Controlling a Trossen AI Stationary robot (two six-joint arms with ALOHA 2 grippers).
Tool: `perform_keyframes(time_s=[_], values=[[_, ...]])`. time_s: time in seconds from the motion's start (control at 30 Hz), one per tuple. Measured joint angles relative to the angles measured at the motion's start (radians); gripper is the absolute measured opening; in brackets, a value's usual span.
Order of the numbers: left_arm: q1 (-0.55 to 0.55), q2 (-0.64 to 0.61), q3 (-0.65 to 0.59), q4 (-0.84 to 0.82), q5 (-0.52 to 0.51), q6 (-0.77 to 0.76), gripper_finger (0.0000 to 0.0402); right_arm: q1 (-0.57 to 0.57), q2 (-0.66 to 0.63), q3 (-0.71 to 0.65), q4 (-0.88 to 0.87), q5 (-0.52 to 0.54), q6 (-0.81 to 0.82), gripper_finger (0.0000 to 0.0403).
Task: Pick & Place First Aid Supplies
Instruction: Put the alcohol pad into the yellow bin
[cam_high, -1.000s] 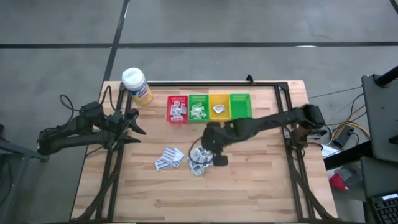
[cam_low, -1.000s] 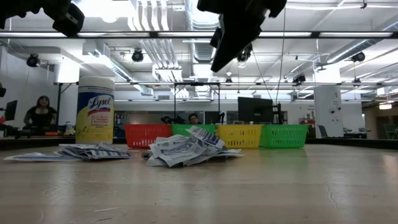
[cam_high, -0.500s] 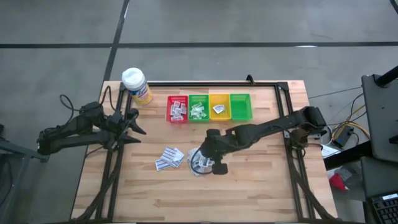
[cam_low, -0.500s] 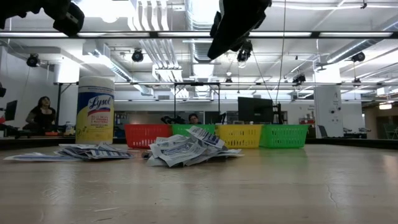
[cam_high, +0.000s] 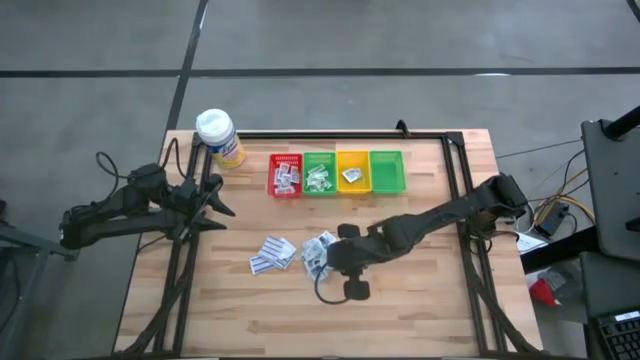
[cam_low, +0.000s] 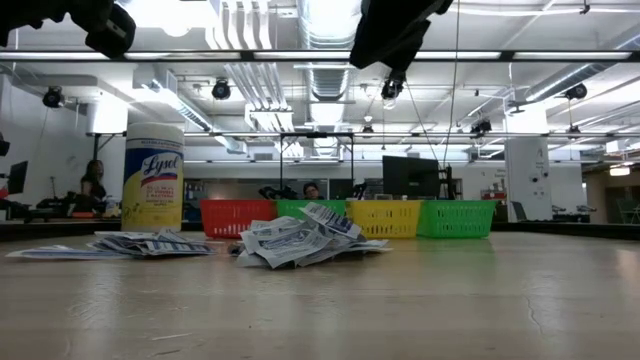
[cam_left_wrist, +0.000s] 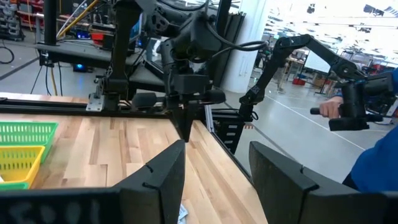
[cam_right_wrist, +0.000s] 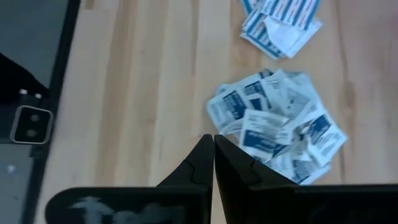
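Note:
Two loose piles of first aid supplies lie flat on the wooden table: blue-printed sachets and striped packets to their left. My right gripper is shut with nothing between its fingers. It hangs above bare wood just near and right of the sachet pile, slanting down, and shows high in the low view. My left gripper waits open at the table's left edge, clear of everything.
A row of small bins stands at the far side: red, green, yellow, green, some holding packets. A yellow wipes bottle stands at the far left. A black frame borders the table.
My right gripper has swung from over the sachet pile toward the table's near edge, rolling a little as it went. Both piles lie as before.

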Motion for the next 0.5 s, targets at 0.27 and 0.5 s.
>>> perform_keyframes(time_s=[0.27,0.5], values=[[0.0,0.0,0.0,0.0,0.0,0.003,0.0175,0.041,0.016,0.006,0.009,0.049,0.156,0.0013],[0.0,0.0,0.0,0.0,0.0,0.002,0.0175,0.062,0.134,0.089,-0.006,0.058,0.14,0.0013]])
